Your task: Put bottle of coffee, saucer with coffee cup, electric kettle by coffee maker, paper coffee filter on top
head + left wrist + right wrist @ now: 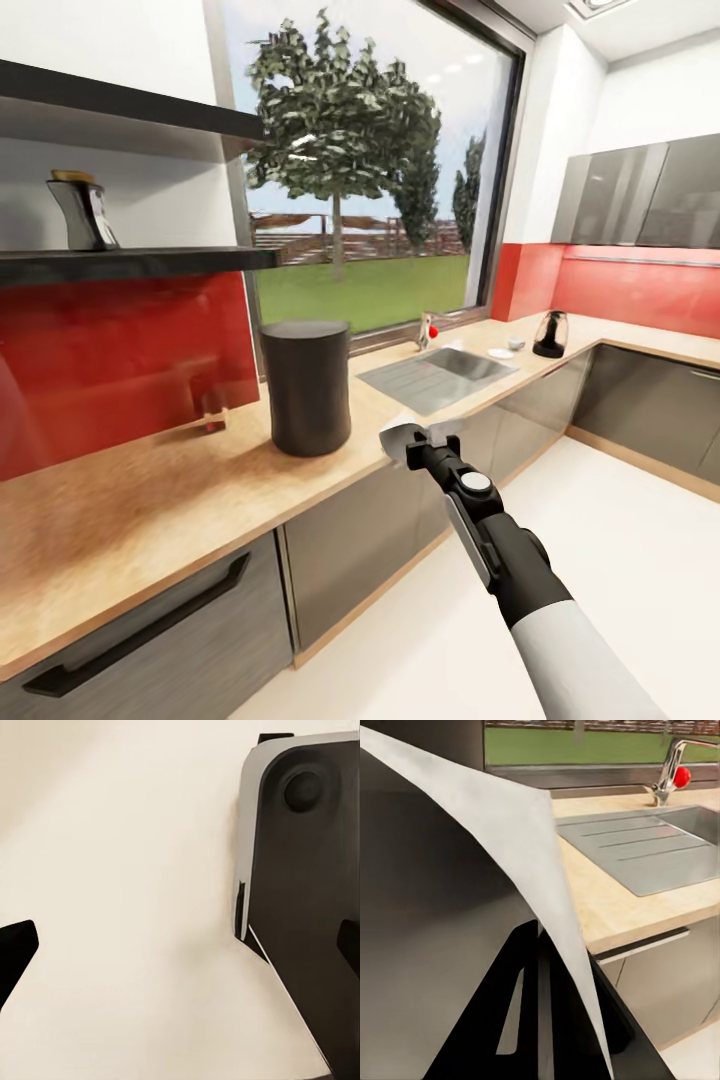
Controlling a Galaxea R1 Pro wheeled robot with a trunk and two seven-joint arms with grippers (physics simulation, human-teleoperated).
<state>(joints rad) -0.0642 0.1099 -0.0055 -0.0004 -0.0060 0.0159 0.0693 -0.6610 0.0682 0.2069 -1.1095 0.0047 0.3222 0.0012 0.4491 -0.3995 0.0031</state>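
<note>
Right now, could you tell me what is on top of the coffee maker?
Nothing sits on the coffee maker; its top looks bare. The paper coffee filter is in the right claw, beside it.

The worktop [150,500] runs from near left to the far right corner, with a steel sink [440,375] set into it. On it, left of the sink, stands the coffee maker [306,386]; far right of the sink stand the kettle [550,334] and a small white dish [501,352]. On the shelf [140,262], upper left, stands the coffee jar [84,212].
</note>
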